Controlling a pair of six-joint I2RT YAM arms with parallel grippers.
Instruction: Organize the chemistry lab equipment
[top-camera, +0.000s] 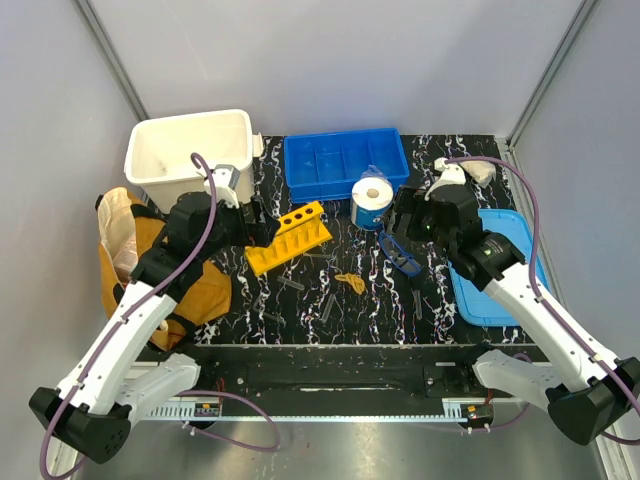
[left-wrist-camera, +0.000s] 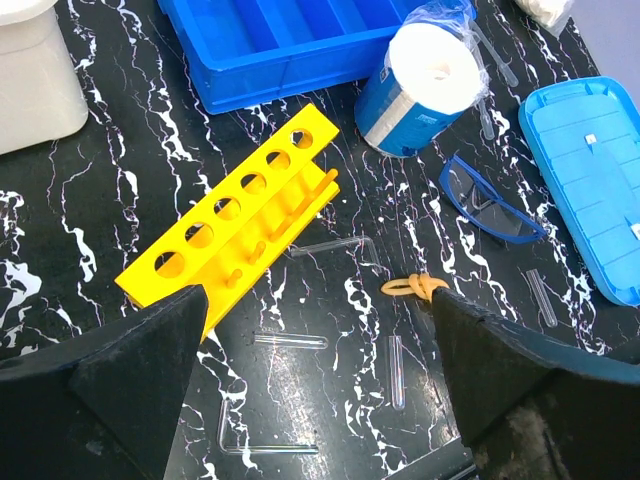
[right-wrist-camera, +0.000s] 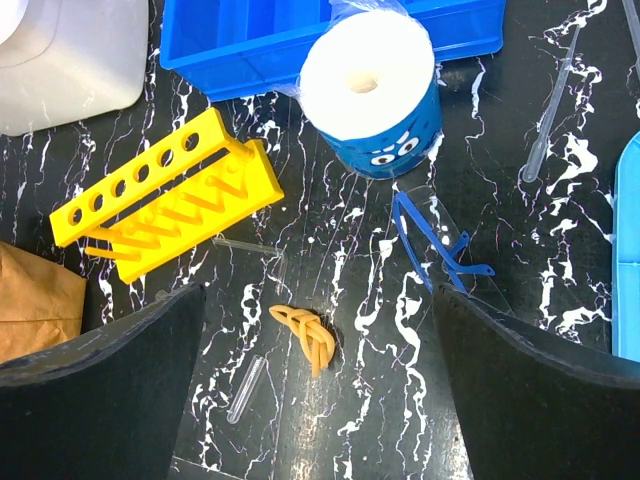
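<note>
Left gripper (top-camera: 258, 232) left of centre, jaws spread wide, empty, hovering at rack's left end. Rack (top-camera: 290, 238) centre-left, appears upright. Tubes (left-wrist-camera: 290, 341) scattered flat below rack, thin, hard to spot on marbled table (top-camera: 300, 320). Yellow piece (top-camera: 350, 283) centre. Goggles (top-camera: 400, 252) right of centre, below roll (top-camera: 372, 200). Right gripper (top-camera: 405, 222) over goggles, jaws apart, empty. Likely first step: pick up a tube. Pinch tubes mid-length, lower vertically.
</note>
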